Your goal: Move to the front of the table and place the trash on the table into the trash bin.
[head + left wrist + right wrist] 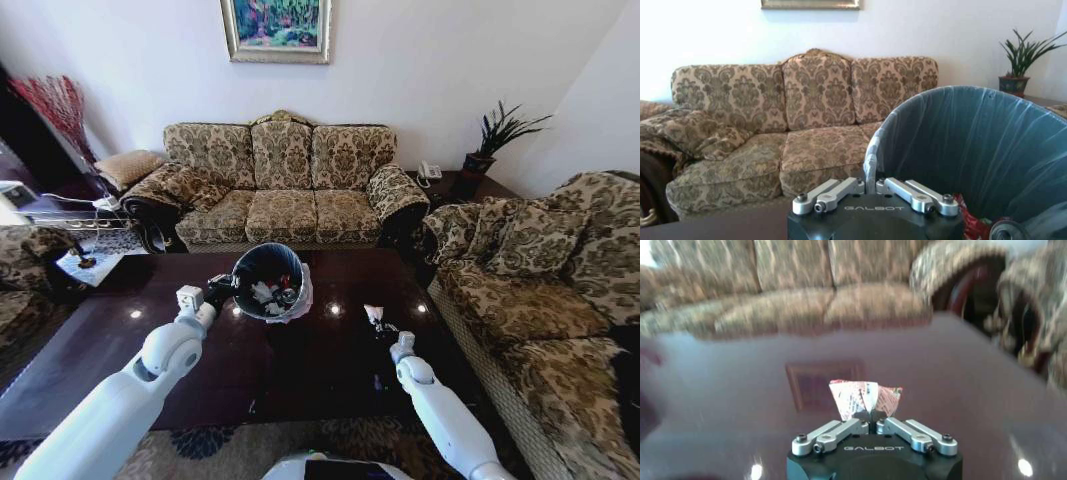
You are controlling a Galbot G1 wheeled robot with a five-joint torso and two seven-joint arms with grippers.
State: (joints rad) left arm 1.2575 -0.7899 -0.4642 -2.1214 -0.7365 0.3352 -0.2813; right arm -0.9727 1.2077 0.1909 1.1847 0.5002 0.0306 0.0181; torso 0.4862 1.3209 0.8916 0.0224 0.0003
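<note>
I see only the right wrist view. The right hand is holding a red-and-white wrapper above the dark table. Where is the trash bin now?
Observer: The trash bin is over the table, to the left of your wrapper. Its mouth is tipped toward the robot.
Operator: What keeps it in that position?
Observer: The left hand is shut on its rim, gripping the plastic liner.
Operator: Is there something inside the bin?
Observer: Yes, white tissues and some red pieces lie inside it.
</note>
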